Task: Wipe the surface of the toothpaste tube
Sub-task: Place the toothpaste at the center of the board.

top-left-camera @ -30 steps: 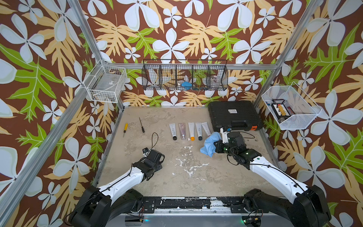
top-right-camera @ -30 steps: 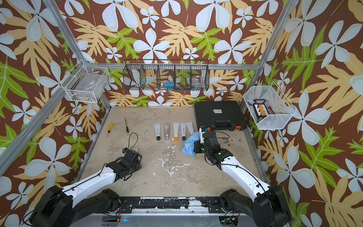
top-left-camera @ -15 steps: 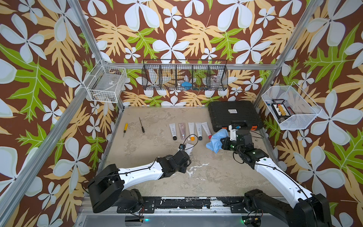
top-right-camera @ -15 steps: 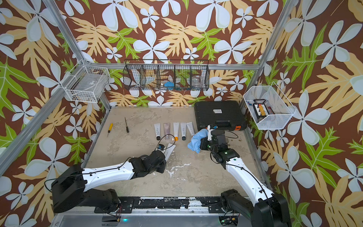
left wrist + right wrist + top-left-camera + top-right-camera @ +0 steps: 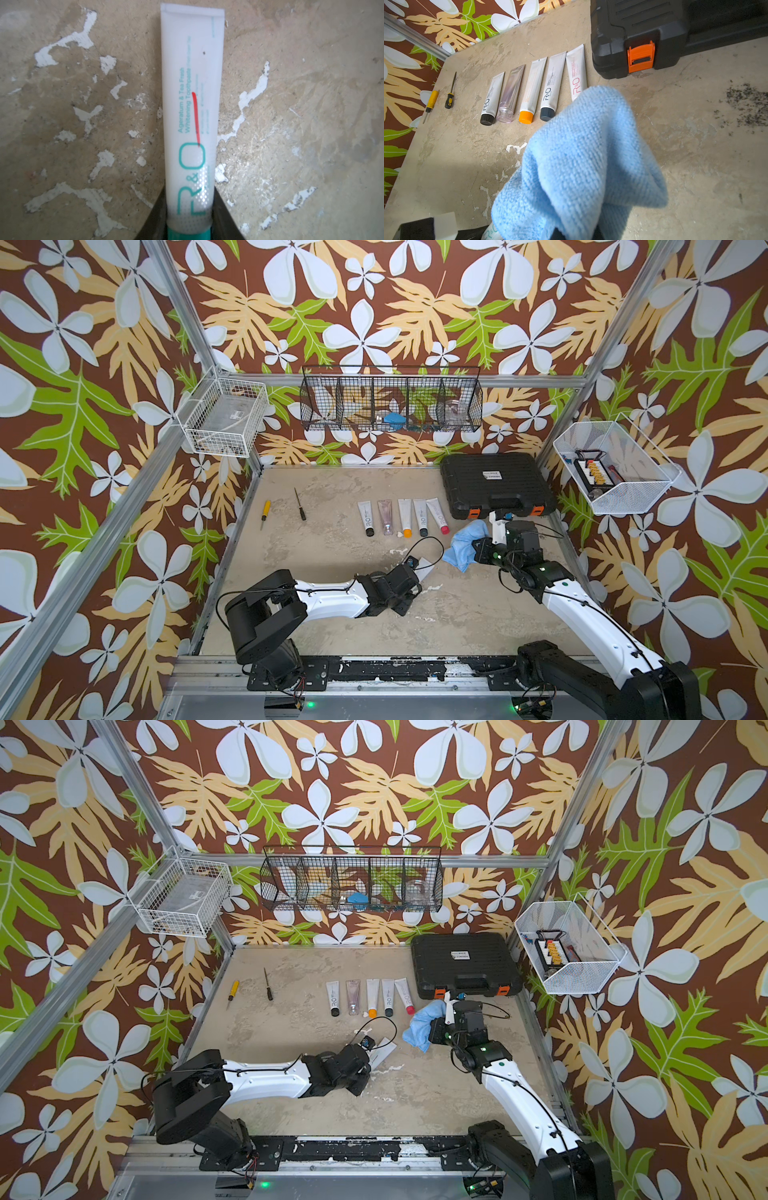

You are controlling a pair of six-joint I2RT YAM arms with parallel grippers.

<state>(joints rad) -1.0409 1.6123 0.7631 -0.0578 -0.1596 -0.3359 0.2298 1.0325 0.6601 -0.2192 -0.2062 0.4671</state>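
Held: left jaws closed tight on the cap end of the toothpaste tube (image 5: 191, 104). The tube runs straight out ahead of them, label up, with a red streak (image 5: 196, 118) along the print. The right jaws are clamped on a bunched blue cloth (image 5: 581, 166) that billows ahead of them. In both top views the tube's crimped end sits between the two sets of jaws, near the cloth but apart from it. A row of five tubes (image 5: 401, 516) lies on the tabletop (image 5: 332, 556) beyond the right jaws.

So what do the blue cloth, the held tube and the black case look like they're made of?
Blue cloth: likely microfiber, matte, with a visible looped weave.
Held tube: apparently soft plastic, satin sheen, crimped flat end.
Black case: seemingly hard moulded plastic, matte, ribbed, orange latch.
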